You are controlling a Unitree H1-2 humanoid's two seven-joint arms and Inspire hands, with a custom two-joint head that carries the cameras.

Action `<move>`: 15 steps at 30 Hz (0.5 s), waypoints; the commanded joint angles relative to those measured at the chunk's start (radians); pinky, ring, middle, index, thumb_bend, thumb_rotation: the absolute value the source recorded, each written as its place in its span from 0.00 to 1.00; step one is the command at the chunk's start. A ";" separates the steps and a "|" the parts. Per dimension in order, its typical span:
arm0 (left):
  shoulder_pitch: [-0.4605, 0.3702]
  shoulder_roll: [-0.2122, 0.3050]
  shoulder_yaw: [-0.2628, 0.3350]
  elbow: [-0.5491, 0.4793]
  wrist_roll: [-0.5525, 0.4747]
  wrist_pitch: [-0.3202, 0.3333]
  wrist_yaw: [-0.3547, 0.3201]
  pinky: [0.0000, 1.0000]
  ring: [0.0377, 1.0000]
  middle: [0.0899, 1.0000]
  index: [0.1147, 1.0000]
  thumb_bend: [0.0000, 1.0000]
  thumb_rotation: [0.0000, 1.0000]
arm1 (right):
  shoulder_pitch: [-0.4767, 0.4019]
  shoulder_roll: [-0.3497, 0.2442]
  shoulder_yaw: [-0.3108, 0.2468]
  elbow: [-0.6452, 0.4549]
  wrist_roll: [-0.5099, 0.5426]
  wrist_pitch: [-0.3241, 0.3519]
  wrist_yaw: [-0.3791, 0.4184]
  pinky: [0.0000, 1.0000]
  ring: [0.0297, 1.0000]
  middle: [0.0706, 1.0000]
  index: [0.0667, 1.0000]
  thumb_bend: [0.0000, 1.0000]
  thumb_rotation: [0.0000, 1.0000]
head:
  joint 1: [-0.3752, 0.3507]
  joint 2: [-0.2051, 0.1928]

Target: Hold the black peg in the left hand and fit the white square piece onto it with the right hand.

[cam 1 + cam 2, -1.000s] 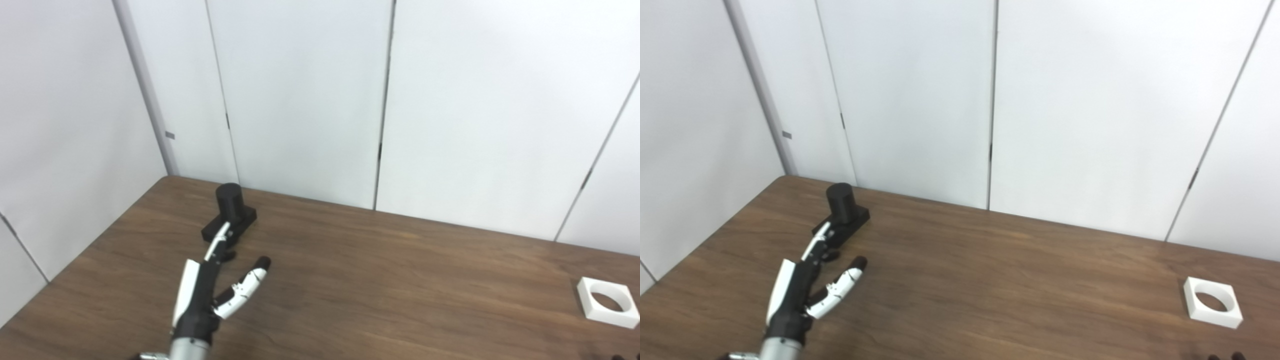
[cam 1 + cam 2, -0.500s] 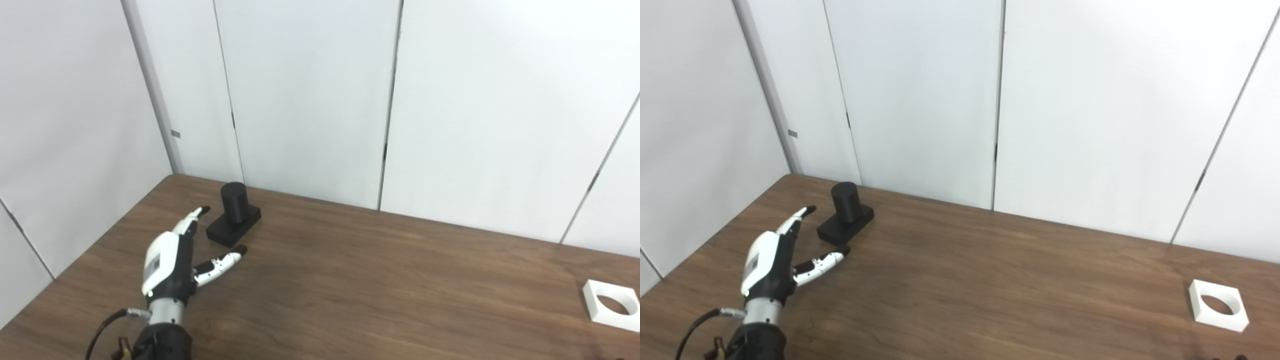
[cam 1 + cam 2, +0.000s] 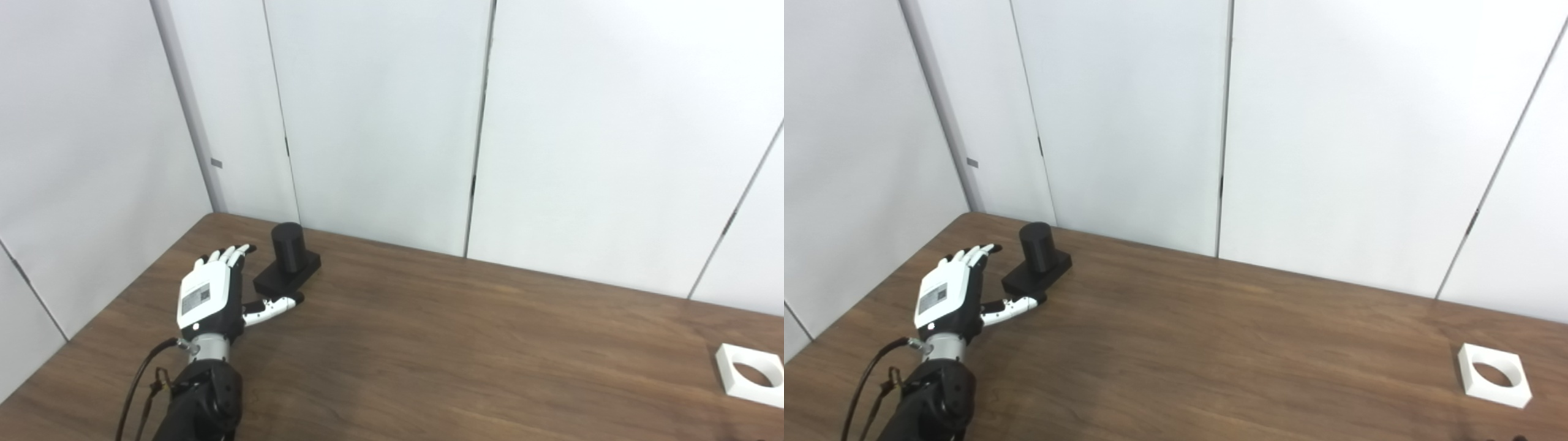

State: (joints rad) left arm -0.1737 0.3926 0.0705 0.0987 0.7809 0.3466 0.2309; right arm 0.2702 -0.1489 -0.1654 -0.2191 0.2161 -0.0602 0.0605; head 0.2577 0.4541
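- My left hand [image 3: 209,295] lies over the table [image 3: 429,343] near its far left corner, back of the hand up, fingers [image 3: 228,255] spread and straight, thumb [image 3: 272,305] stretched out to the right; it holds nothing.
- The black peg [image 3: 288,247] stands upright on its flat black base [image 3: 286,277], just beside my left hand on its right and close to the far edge. My thumb tip is at the near corner of the base; whether it touches, I cannot tell.
- I judge the peg and base to be one stiff, light, plastic-looking block with a smooth surface, not fragile. I would wrap the round post low down, or pinch the base by its long sides, leaving the top free for the fit.
- The white square piece [image 3: 1494,383] lies flat near the table's right edge, well apart from the peg, round hole facing up. It looks rigid and light; its outer side walls are the place to hold it.
- My right hand is only a dark hint at the bottom right edge; its state I cannot tell.
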 commanded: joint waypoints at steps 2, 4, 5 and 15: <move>-0.063 0.048 -0.011 0.019 0.023 0.007 0.016 1.00 0.94 0.90 0.83 1.00 0.64 | 0.004 0.028 0.010 -0.010 0.006 -0.003 -0.003 1.00 0.99 0.92 0.97 0.73 1.00 | 0.000 0.000; -0.079 0.057 -0.023 0.046 0.021 0.019 0.006 1.00 0.93 0.89 0.83 1.00 0.65 | 0.003 0.029 0.011 -0.008 0.009 -0.005 -0.003 1.00 0.98 0.92 0.97 0.74 1.00 | -0.002 0.000; -0.087 0.061 -0.030 0.056 0.021 0.031 -0.005 1.00 0.93 0.89 0.84 1.00 0.65 | 0.003 0.030 0.012 -0.007 0.008 -0.006 -0.003 1.00 0.98 0.92 0.97 0.73 1.00 | -0.002 0.001; -0.115 0.100 -0.118 0.134 0.095 0.109 -0.010 0.98 0.91 0.87 0.83 1.00 0.68 | 0.003 0.032 0.017 -0.008 -0.004 -0.014 -0.012 0.99 0.98 0.92 0.96 0.72 1.00 | -0.011 0.005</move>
State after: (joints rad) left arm -0.2424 0.4537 -0.0516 0.2402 0.8414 0.4387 0.1954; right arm 0.2707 -0.1479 -0.1579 -0.2207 0.2123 -0.0616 0.0519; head 0.2454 0.4587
